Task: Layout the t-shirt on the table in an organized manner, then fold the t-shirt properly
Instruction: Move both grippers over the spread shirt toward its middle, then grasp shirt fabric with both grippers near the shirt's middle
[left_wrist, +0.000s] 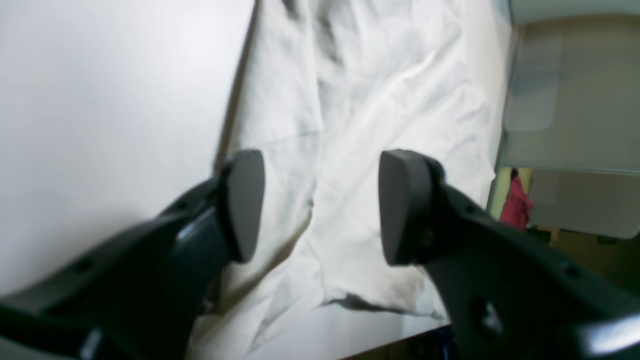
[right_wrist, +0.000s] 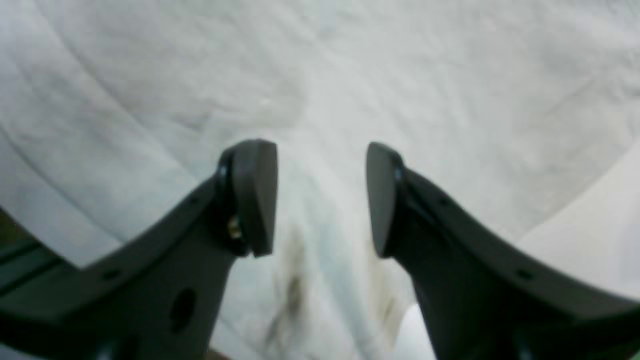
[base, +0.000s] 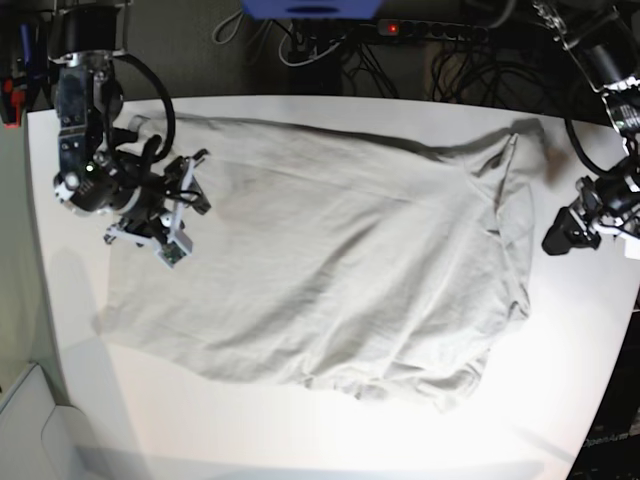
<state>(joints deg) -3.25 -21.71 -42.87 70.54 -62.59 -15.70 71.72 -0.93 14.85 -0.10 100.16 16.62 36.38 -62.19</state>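
Lying rumpled on the glossy table (base: 300, 440), the soft t-shirt (base: 330, 270) sits beneath both released fingers.

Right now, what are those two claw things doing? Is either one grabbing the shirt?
Left gripper: open, holding nothing, above the t-shirt.
Right gripper: open, holding nothing, close over the t-shirt.

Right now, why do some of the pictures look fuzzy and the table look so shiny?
In the left wrist view the t-shirt is soft and out of focus, and the white table glares. In the right wrist view the cloth is blurry too, with the right gripper sharper. The base view is clearest, though it bends at the edges, with bright glare low on the table.
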